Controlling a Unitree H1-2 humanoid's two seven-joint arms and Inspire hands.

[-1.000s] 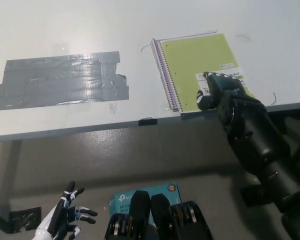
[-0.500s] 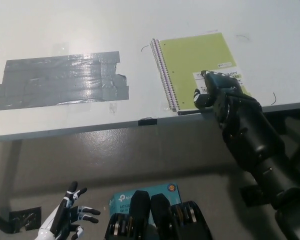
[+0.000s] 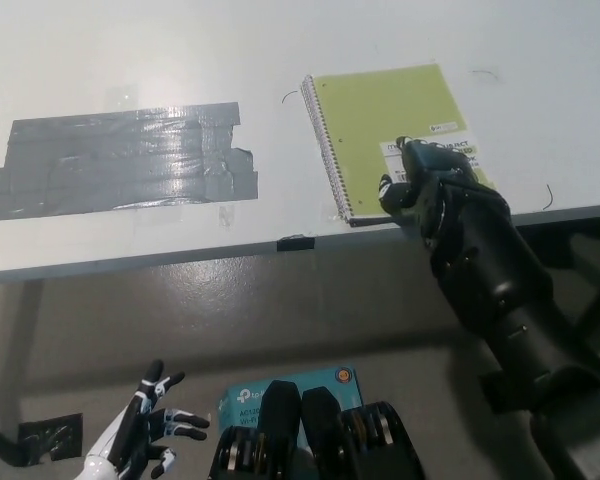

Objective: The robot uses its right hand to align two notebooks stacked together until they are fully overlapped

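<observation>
Nearest to me, the white left robot hand (image 3: pixel 140 440) is hanging low beside the body with its fingers spread, holding nothing, above a grey floor where a teal box (image 3: pixel 280 392) is lying. A little further out, the black right robot hand (image 3: pixel 427 182) is resting flat on the near right corner of the green notebook (image 3: pixel 390 125), fingers pressed down on the cover and not wrapped around anything, right where the stack is meeting the front edge of the white surface (image 3: pixel 130 50). That is where I judge trouble is waiting: the stack is sitting so close to the lip that a push angled toward the robot could be tipping the near corner over the edge. Pressing on one corner only could also be twisting the top notebook instead of sliding it, so the spiral binding (image 3: pixel 327 150) ends up skewed over the book beneath. From here the lower notebook is barely showing, so I cannot tell how much offset is left; the covers are looking nearly matched. Beyond the notebooks the surface is running wide and pale, with a large patch of grey tape (image 3: pixel 125 158) stuck well to the left, some faint pen marks, and a small black clip (image 3: pixel 295 242) on the front edge.
</observation>
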